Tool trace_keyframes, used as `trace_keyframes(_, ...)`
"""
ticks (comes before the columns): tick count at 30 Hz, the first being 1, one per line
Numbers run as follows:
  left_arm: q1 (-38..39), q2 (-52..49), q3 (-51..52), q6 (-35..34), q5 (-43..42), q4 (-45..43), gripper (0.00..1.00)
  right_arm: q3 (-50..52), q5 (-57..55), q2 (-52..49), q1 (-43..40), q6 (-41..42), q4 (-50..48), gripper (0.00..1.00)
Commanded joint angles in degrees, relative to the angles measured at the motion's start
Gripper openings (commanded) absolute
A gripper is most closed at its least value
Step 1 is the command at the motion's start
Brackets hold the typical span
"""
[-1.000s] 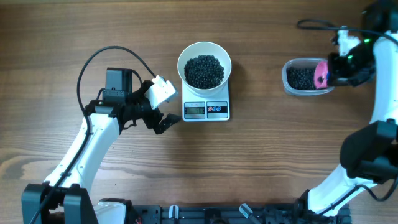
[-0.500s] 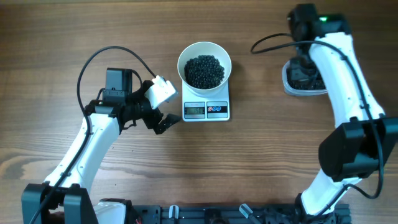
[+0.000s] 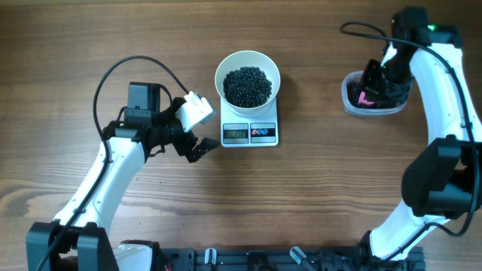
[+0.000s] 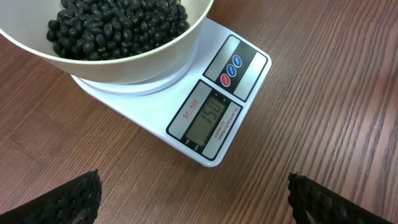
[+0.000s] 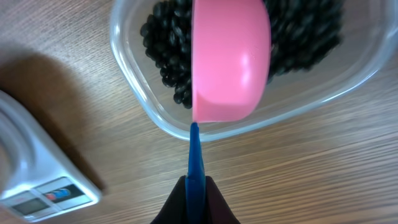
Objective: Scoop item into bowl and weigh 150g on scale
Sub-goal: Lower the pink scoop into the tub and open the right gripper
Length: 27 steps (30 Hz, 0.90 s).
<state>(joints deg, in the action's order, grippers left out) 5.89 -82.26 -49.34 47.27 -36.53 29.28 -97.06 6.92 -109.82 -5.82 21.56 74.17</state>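
Bowl [image 4: 155,59] sits on the scale [image 4: 252,134], far middle of the desk [image 3: 339,188]. Beans [image 4: 118,25] are heaped inside it, below the rim. Display [image 4: 210,119] reads 150, the figure the task asks for. My left pincer [image 4: 196,198] hangs just off the scale's left front corner, fingers wide apart, holding nothing and touching nothing. My right pincer [image 5: 196,199] is over at the far right of the desk, clamped together on the thin blue handle [image 5: 194,155] of the pink scoop [image 5: 230,59]. The scoop hangs over the near rim of the clear tub [image 5: 124,62], which holds the spare beans. It shows me its back, so I cannot tell whether it carries any. Judgement: the weighing looks met, and the step in hand is putting the scoop away, not another trip to the bowl. Next move calls for lowering the scoop into the tub and letting go of the handle without flicking beans over the rim. The left pincer should stay clear of the scale, since a nudge could shift the reading.
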Motion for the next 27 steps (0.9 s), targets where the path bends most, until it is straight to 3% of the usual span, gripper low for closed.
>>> trace_keyframes(1, 0.11, -0.48, 0.63, -0.15, -1.29, -0.15, 1.0, 1.81, 8.24, 0.33, -1.25, 7.8, -2.91, 0.04)
trace_keyframes(8, 0.11, -0.48, 0.63, -0.15, -1.29, -0.15, 1.0, 1.92, 9.53, 0.33, -1.81, 11.61, -4.26, 0.05)
trace_keyframes(10, 0.11, -0.48, 0.63, -0.15, -1.29, -0.15, 1.0, 1.92, 9.49, 0.33, -1.88, 11.58, -3.67, 0.15)
trace_keyframes(11, 0.11, -0.48, 0.63, -0.15, -1.29, -0.15, 1.0, 1.92, 9.27, 0.33, -1.92, 11.56, -3.26, 0.25)
trace_keyframes(14, 0.11, -0.48, 0.63, -0.15, -1.29, -0.15, 1.0, 1.92, 7.3, 0.33, -2.03, 11.45, -1.25, 0.37)
trace_keyframes(20, 0.11, -0.48, 0.63, -0.15, -1.29, -0.15, 1.0, 1.92, 4.46, 0.33, -2.08, 9.01, 3.69, 0.52)
trace_keyframes(23, 0.11, -0.48, 0.63, -0.15, -1.29, -0.15, 1.0, 1.92, 2.75, 0.33, -2.1, 7.37, 6.45, 0.8)
trace_keyframes(27, 0.11, -0.48, 0.63, -0.15, -1.29, -0.15, 1.0, 1.92, -0.33, 0.33, -2.1, 6.93, 9.51, 0.94)
